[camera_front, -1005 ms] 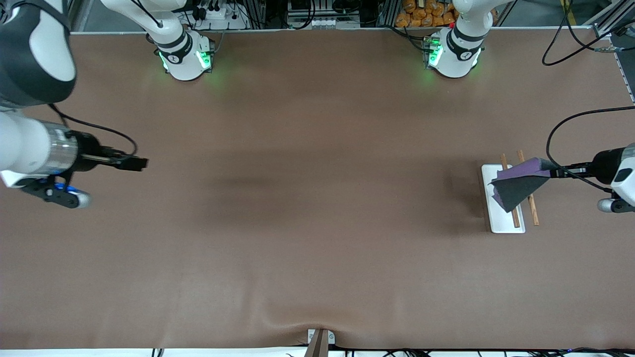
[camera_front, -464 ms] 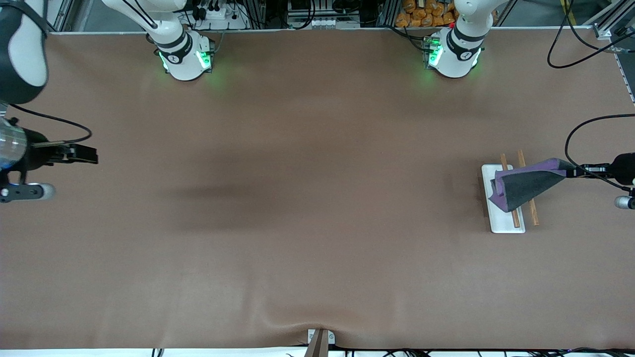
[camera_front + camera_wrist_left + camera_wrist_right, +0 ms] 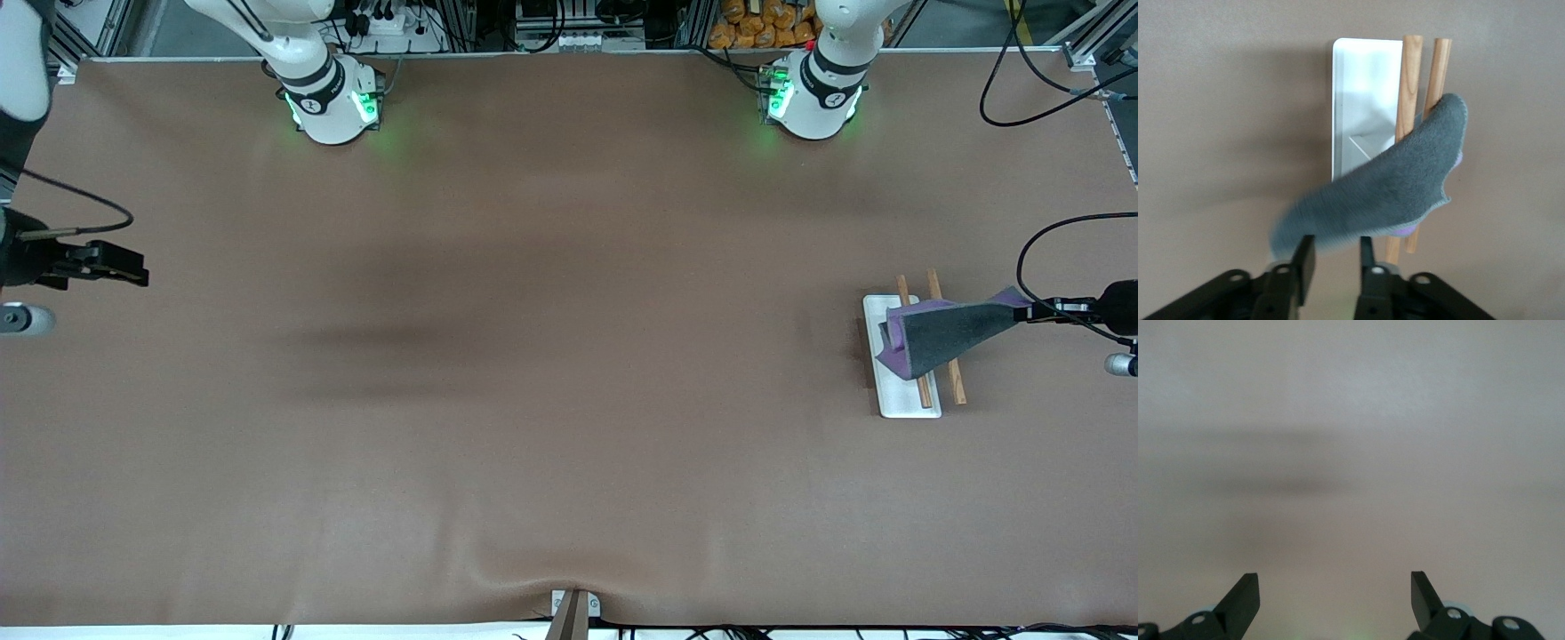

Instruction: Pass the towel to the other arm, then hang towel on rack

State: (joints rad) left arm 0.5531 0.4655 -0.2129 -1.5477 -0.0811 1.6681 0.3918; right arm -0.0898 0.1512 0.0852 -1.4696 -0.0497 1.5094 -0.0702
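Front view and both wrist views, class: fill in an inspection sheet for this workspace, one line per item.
Surface: brown table cover, slightly rucked at the edge nearest the front camera.
Job's things: towel draped over the rack, one corner at the left pincer.
Clutter: nothing seen.
Grippers: left pincer open at the towel's corner, beside the rack; right pincer open, waiting over the right arm's end of the table.
Cables: black cable looping to the left arm's wrist.
Surroundings: green-lit arm bases; shelving and cables past the table.

We saw the towel's (image 3: 1391, 190) near corner blurred in the left wrist view; it hid part of the rack's (image 3: 1361, 80) rods. The frame edge cut off both arms.
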